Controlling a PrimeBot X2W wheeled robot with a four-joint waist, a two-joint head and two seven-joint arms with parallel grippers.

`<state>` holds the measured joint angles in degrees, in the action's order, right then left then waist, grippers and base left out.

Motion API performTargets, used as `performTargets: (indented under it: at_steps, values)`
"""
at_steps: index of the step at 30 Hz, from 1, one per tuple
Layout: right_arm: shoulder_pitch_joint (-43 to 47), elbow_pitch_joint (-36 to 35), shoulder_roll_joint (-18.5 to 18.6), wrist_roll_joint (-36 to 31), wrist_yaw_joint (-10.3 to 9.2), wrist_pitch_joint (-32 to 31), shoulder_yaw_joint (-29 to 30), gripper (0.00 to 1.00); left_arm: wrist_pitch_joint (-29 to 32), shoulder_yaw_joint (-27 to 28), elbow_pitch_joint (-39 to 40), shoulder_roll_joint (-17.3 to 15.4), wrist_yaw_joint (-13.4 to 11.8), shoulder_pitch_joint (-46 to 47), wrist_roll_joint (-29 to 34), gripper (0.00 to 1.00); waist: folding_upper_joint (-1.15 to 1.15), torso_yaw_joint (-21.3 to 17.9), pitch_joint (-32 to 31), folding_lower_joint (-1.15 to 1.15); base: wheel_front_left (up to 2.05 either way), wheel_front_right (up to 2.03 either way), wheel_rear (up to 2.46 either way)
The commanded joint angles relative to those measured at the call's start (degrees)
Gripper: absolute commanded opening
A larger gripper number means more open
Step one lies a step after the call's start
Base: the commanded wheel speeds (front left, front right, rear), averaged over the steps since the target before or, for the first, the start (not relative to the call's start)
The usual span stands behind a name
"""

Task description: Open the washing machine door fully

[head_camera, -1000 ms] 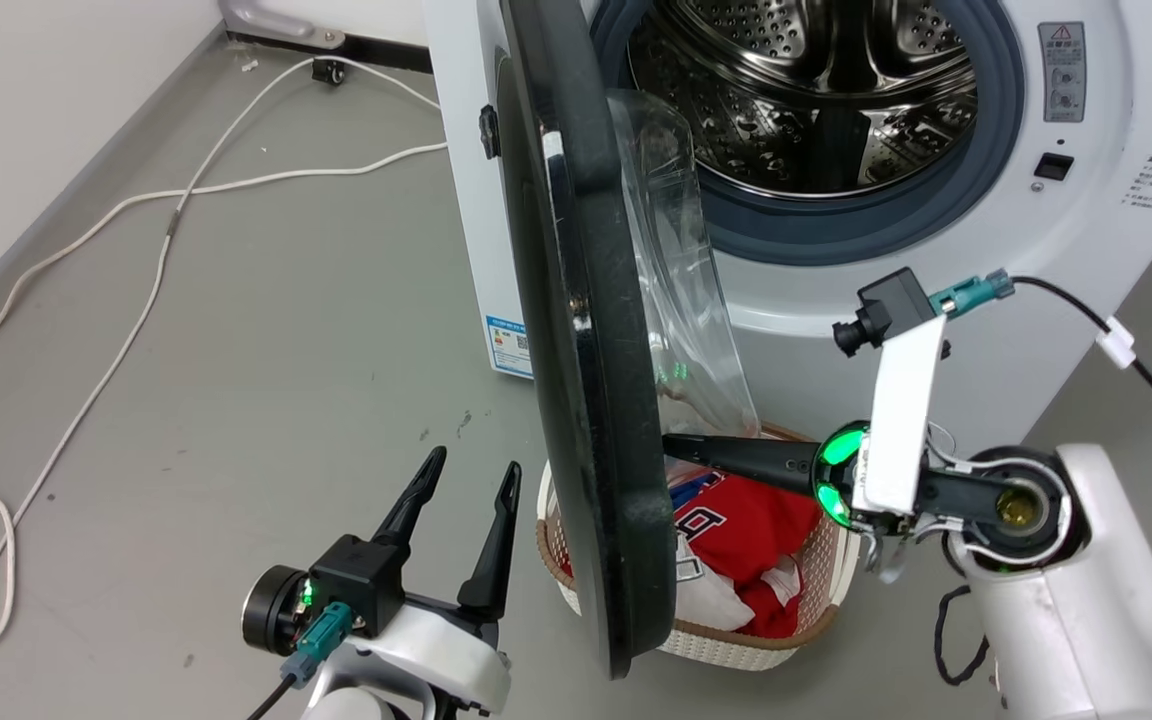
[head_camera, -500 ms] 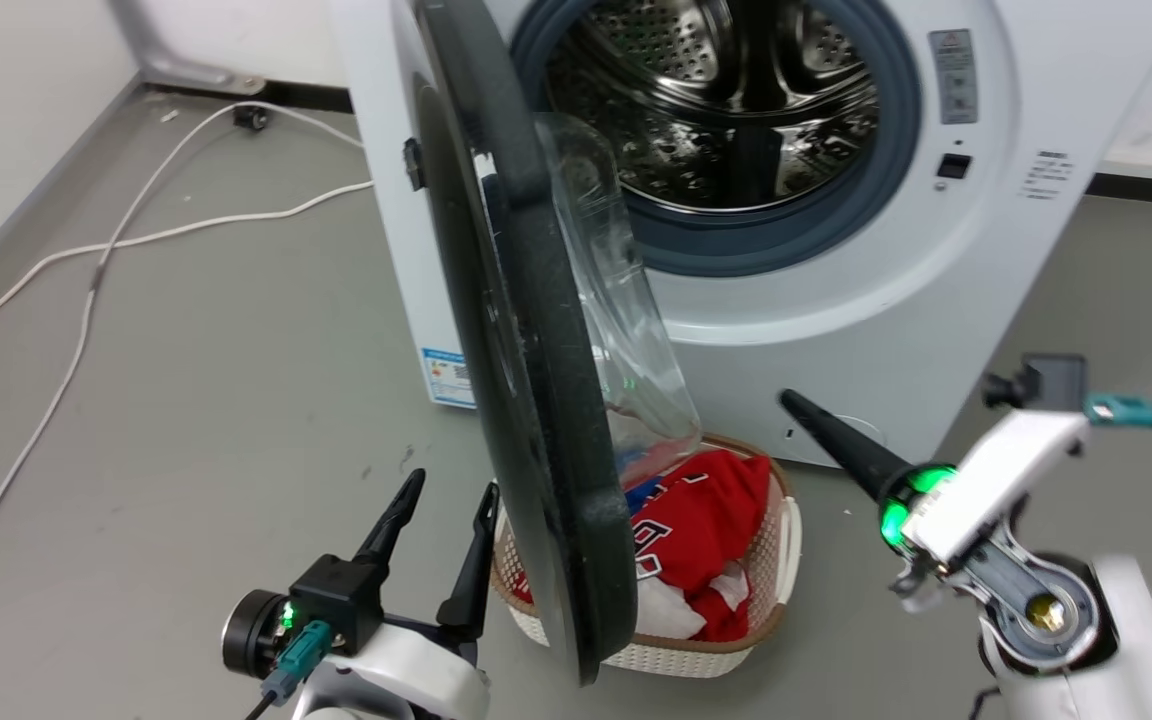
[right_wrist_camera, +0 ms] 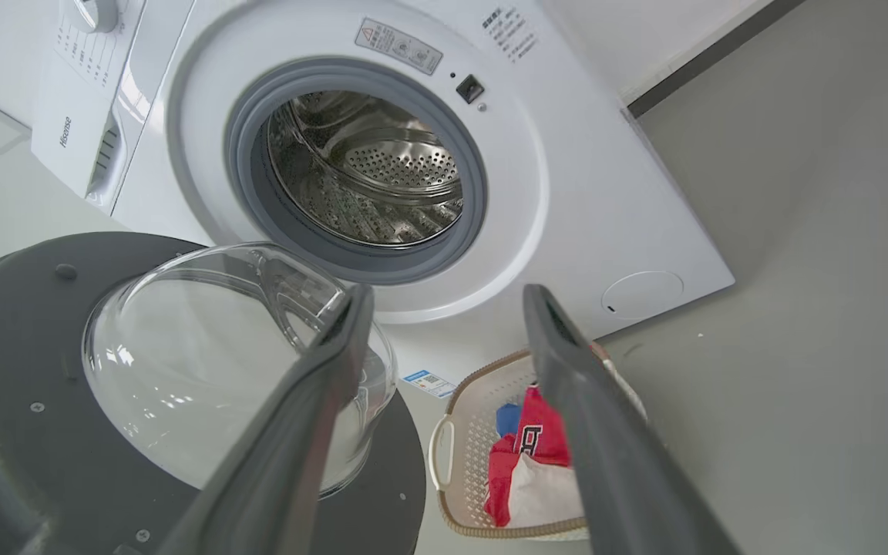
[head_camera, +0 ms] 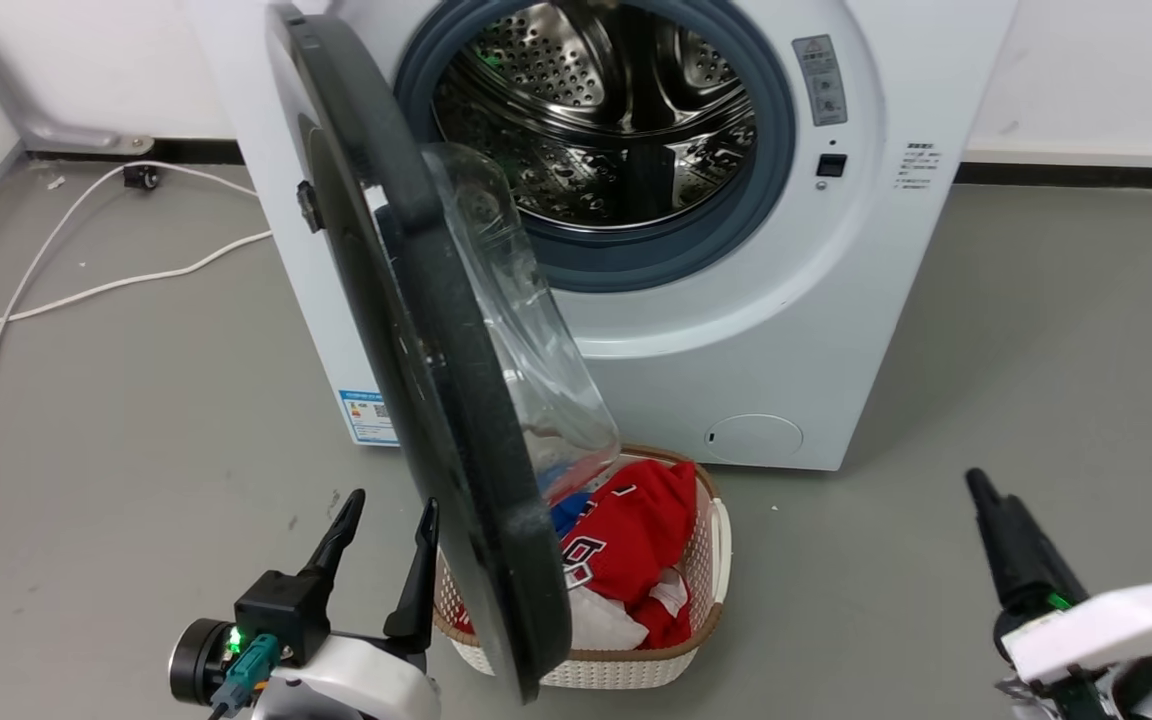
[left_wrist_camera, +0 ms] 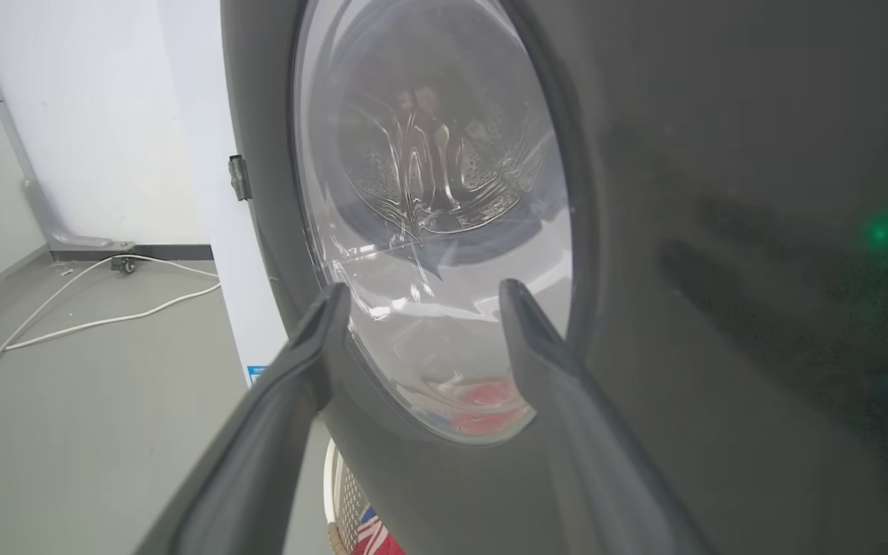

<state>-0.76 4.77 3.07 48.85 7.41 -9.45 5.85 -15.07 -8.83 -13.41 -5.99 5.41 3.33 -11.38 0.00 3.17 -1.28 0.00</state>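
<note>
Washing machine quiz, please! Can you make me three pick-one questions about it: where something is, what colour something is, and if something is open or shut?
1. Where is the laundry basket?
A. Inside the drum
B. On the floor in front of the washing machine
C. On top of the machine

2. What colour is the shirt with white lettering in the basket?
A. Red
B. Yellow
C. Green

3. How is the washing machine door?
A. Shut tight
B. Lying flat on the floor
C. Swung open

Answers: 1 B, the basket stands on the grey floor below the drum. 2 A, the shirt is bright red. 3 C, the door stands out from the machine and the steel drum shows.
</note>
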Motion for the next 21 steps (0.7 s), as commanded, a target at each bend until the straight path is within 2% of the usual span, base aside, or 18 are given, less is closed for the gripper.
performTargets:
  at_steps: [1,4,8,11,14,17,21]
  values:
    - [0.9,-0.7,0.1,-2.3,0.15,1.9,0.7,1.00,-0.1,0.2,-0.1,-0.3,-0.3,-0.8,-0.3,1.00,0.00,-0.6,-0.2,0.00,0.00,0.00,0.00]
    - [1.8,-1.8,0.6,-9.5,0.15,6.6,2.2,1.00,-0.1,0.6,-0.3,-0.4,-0.5,-1.0,-0.5,1.00,0.00,-1.2,-0.3,0.00,0.00,0.00,0.00]
    - [1.8,-4.8,2.7,-23.4,0.09,10.9,3.2,1.00,-0.1,0.6,-0.4,-0.7,-0.7,-0.8,-0.7,1.00,0.00,-1.8,-0.4,0.00,0.00,0.00,0.00]
    - [1.2,-8.2,3.8,-33.8,0.08,12.5,4.1,1.00,-0.1,0.7,-0.4,-1.0,-0.8,-0.6,-0.7,1.00,0.00,-2.1,-0.4,0.00,0.00,0.00,0.00]
    - [1.3,-11.0,3.6,-40.9,0.08,12.4,3.6,1.00,-0.1,0.9,-0.1,-1.2,-0.8,-0.4,-0.9,1.00,0.00,-2.3,-0.4,0.00,0.00,0.00,0.00]
    - [2.6,-12.7,2.6,-44.0,0.08,11.8,2.1,1.00,-0.1,0.8,0.1,-1.3,-0.8,-0.3,-0.7,1.00,0.00,-2.1,-0.4,0.00,0.00,0.00,0.00]
    - [5.0,-12.5,1.0,-44.4,0.08,10.8,0.5,1.00,-0.1,0.6,0.3,-1.5,-0.9,-0.4,-0.4,1.00,0.00,-1.7,-0.4,0.00,0.00,0.00,0.00]
